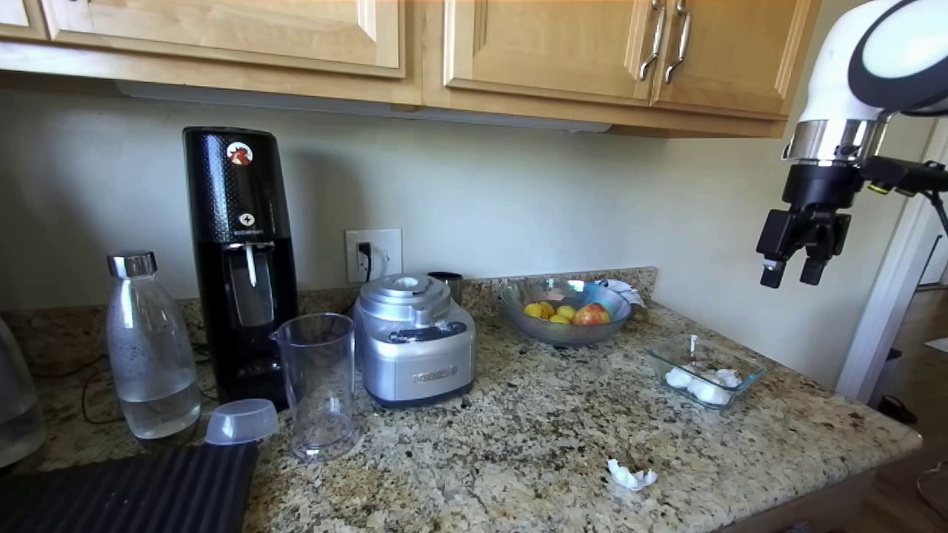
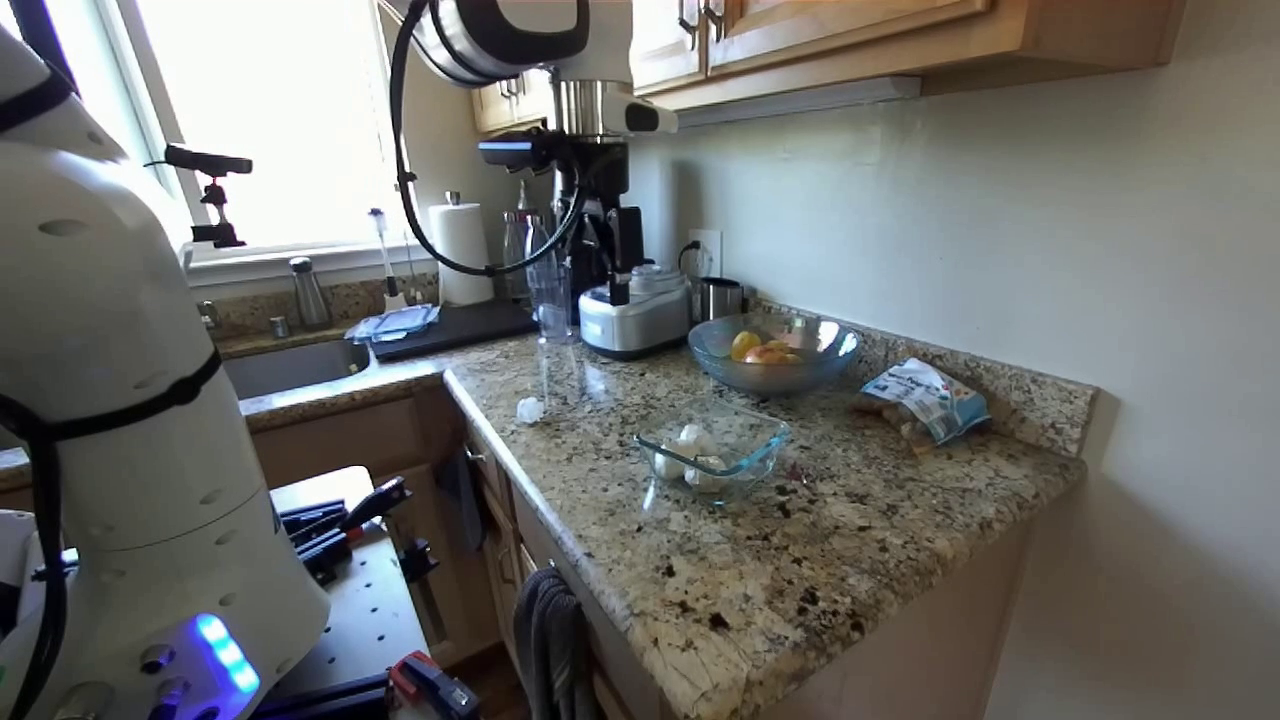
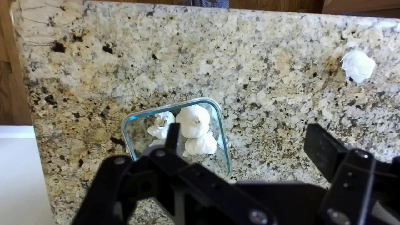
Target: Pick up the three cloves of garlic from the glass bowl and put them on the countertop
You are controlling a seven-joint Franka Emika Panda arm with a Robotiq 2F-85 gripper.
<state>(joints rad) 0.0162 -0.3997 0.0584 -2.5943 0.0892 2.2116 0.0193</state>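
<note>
Three whitish garlic cloves lie together in the glass bowl (image 3: 225,147): a large one (image 3: 194,121), one touching it (image 3: 202,144), and a papery, broken-looking one (image 3: 161,125). One of my fingers (image 3: 173,136) partly covers the bowl in the wrist view. The clear, square-rimmed bowl sits on the speckled granite countertop (image 3: 265,93), and both exterior views show it. My gripper (image 3: 243,137) is open, its jaws wide apart with nothing between them. In an exterior view the gripper (image 1: 792,272) hangs pointing down, well above the countertop.
A white papery shell, perhaps garlic skin (image 1: 629,476), lies on the countertop near the front edge. Behind the bowl stand a larger fruit bowl (image 1: 566,337) and a food processor (image 1: 418,355). A snack bag (image 2: 925,400) lies by the wall. Cabinets (image 1: 548,52) hang overhead.
</note>
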